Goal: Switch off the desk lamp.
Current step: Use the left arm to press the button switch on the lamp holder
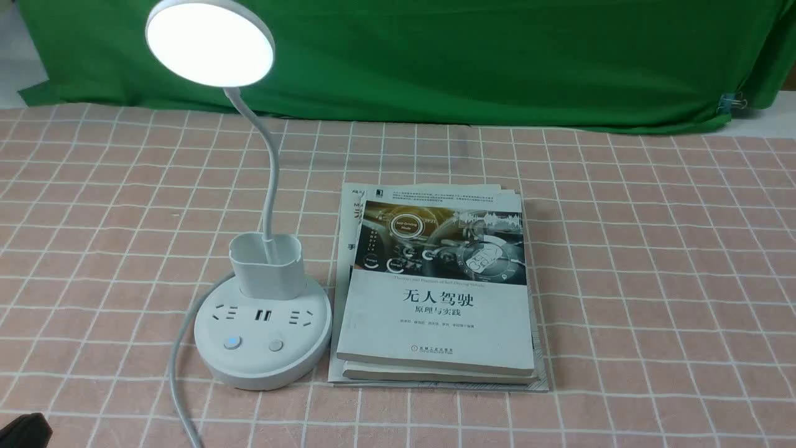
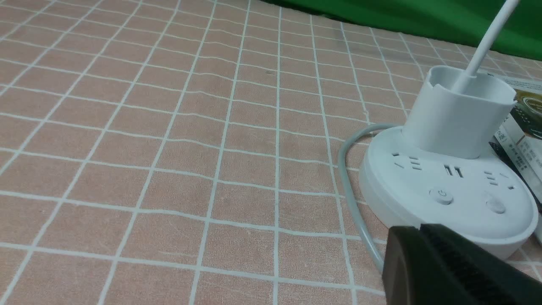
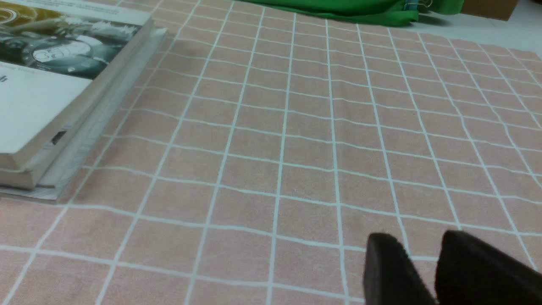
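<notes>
Pink tiled cloth (image 1: pixel 653 280) bears the lit desk lamp (image 1: pixel 262 336); the left gripper (image 2: pixel 419 226), closed and empty, must likely press a button next. The right gripper (image 3: pixel 413 235) gapes, holding nothing.

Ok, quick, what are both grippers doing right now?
Left gripper: closed, fingertips together, holding nothing.
Right gripper: open, a gap between its fingertips, holding nothing.

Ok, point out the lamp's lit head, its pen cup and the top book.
Lamp head (image 1: pixel 210 43): front view, middle of the glowing disc.
Pen cup (image 1: pixel 271 277): front view, its front wall.
Top book (image 1: pixel 435 336): front view, lower white cover.
</notes>
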Controlling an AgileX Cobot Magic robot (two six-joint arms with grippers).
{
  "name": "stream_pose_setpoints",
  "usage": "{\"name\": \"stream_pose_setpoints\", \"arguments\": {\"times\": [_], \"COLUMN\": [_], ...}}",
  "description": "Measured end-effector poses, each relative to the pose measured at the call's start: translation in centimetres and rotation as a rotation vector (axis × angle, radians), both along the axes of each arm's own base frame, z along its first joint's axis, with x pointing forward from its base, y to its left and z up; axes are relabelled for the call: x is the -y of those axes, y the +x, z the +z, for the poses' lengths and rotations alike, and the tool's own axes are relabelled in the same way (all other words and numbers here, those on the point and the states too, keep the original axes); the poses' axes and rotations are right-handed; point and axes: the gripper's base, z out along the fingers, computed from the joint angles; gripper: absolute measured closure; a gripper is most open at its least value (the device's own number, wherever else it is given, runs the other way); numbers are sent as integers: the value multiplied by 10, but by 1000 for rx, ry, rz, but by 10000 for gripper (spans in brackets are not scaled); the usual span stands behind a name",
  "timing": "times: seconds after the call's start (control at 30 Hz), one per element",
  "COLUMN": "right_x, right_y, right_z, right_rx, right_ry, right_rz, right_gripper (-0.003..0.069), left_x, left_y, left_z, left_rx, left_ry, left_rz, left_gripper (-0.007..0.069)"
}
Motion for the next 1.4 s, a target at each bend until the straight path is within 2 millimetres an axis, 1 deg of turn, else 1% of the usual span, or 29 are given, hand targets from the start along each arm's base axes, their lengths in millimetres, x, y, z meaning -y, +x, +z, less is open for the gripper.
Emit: {"name": "stream_pose_setpoints", "arguments": {"times": [0.87,0.97,1.1,1.13,1.2,1.3,1.4], "right_x": [0,0,0,0,0,0,0], "right_y": [0,0,0,0,0,0,0], "right_z": [0,0,0,0,0,0,0], "right_rx": [0,0,0,0,0,0,0], "right_ry": [0,0,0,0,0,0,0], "right_rz": [0,0,0,0,0,0,0], "right_gripper": [419,419,419,419,419,419,419], "left_x": [0,0,0,0,-2,-5,-9], "left_y": [0,1,2,2,2,2,1], "left_z": [1,7,19,19,23,29,33], "left_rx": [16,72,196,200,248,311,364], "left_ry": [-4,-48,-300,-312,-422,-507,-541], "left_rz": [2,9,35,37,58,89,117], "left_gripper": [619,619,619,619,619,619,619]}}
